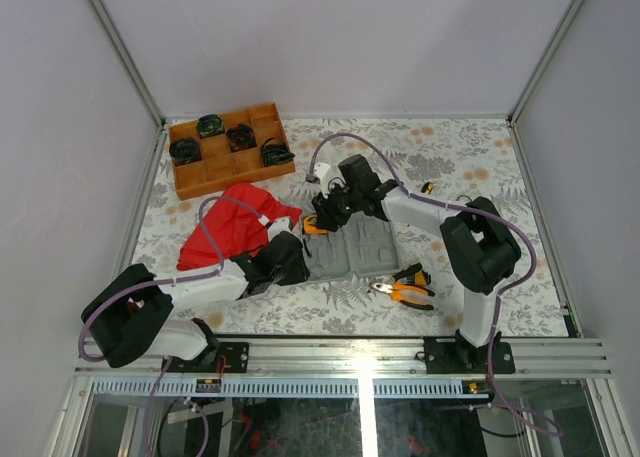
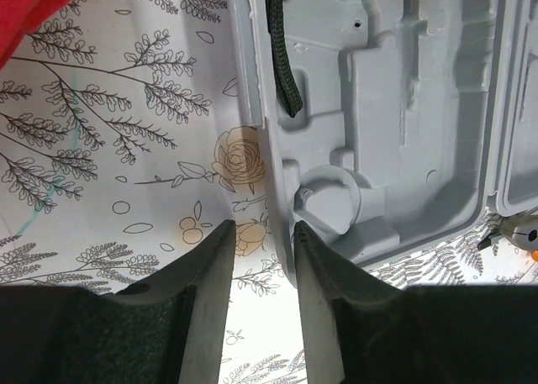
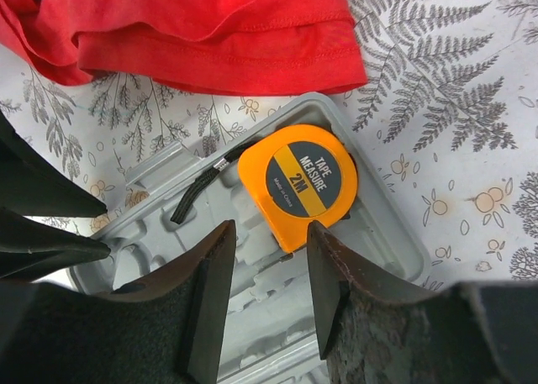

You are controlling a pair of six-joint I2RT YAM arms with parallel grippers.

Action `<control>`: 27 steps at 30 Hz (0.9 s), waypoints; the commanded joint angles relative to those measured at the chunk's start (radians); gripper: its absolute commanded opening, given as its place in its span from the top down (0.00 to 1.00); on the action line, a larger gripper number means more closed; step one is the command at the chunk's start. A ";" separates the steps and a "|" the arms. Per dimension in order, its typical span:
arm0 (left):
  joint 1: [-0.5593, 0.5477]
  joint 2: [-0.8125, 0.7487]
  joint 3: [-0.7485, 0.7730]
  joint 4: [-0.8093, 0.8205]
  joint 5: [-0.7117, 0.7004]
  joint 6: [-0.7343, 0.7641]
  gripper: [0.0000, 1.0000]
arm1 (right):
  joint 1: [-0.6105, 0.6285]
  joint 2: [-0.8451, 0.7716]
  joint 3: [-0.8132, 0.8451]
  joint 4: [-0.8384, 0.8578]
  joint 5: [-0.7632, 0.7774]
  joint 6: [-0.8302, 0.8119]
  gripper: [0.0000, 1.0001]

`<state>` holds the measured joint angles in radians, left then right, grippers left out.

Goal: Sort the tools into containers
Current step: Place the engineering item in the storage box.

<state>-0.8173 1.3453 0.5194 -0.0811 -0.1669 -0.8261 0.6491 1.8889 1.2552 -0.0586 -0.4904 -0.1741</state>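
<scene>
Tape measure [image 3: 298,186] lies in grey case [image 3: 387,226] corner beyond half-open right fingers [image 3: 210,291]; left fingers [image 2: 206,291], half-open, empty, straddle its rim.

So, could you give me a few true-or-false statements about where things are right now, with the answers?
1. The tape measure lies in the case. True.
2. The pliers are in the case. False: they lie on the table, right of it.
3. The red cloth covers the tray. False: it lies beside it on the table.
4. The tray holds black bundles. True.
5. The right claw grips the pliers. False: it is open, at the tape measure.
</scene>
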 commanded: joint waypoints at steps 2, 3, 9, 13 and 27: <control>-0.003 0.011 -0.030 -0.010 -0.007 -0.007 0.66 | 0.031 0.035 0.073 -0.061 0.011 -0.078 0.53; -0.003 0.010 -0.030 -0.011 -0.008 -0.007 0.66 | 0.036 0.044 0.081 -0.070 0.022 -0.085 0.53; -0.003 0.009 -0.030 -0.008 -0.004 -0.011 0.66 | 0.068 0.082 0.126 -0.113 0.074 -0.113 0.53; -0.003 0.010 -0.027 -0.008 0.001 -0.007 0.66 | 0.083 0.097 0.137 -0.141 0.134 -0.131 0.53; -0.003 0.024 -0.012 -0.013 0.007 0.004 0.67 | 0.106 0.158 0.201 -0.223 0.195 -0.178 0.53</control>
<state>-0.8173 1.3460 0.5190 -0.0776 -0.1658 -0.8314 0.7334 2.0148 1.4055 -0.2298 -0.3058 -0.3283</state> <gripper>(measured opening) 0.331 0.469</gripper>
